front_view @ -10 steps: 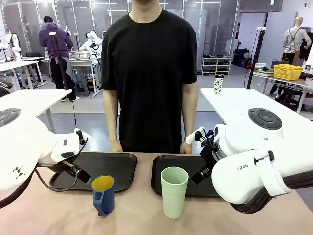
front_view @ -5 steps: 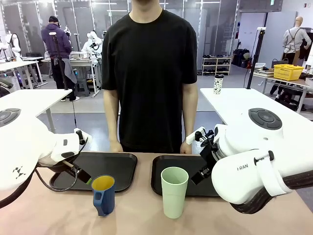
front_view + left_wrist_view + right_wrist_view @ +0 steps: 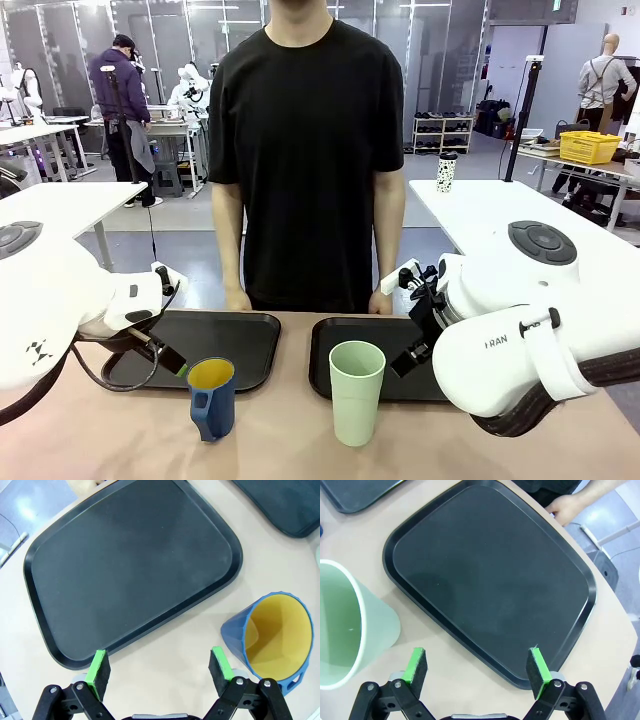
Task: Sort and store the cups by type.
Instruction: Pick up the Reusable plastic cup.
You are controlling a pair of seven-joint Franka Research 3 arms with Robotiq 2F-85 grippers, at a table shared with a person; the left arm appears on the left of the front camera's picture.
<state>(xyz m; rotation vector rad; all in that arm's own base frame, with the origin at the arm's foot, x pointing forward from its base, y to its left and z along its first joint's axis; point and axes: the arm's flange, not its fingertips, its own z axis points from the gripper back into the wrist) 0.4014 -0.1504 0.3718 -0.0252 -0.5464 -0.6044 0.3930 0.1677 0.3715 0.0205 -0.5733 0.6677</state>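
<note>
A: Tumbler (image 3: 357, 395) finish?
B: Pale mint, smooth, looks like plastic, faint sheen inside. Mug (image 3: 212, 400) left of the tumbler: dark blue ribbed outside, matt; yellow inside, smooth, semi-gloss.
A: Trays?
B: Right tray (image 3: 490, 580) behind the tumbler & left tray (image 3: 125, 565) left of the tumbler: black, prob. plastic, fine-grained matt floor, rims slightly shinier.
A: Table (image 3: 280, 445) under the tumbler?
B: Beige, smooth, matt. Left arm (image 3: 40, 300) & right arm (image 3: 520, 345) flanking the tumbler: white glossy shells.
</note>
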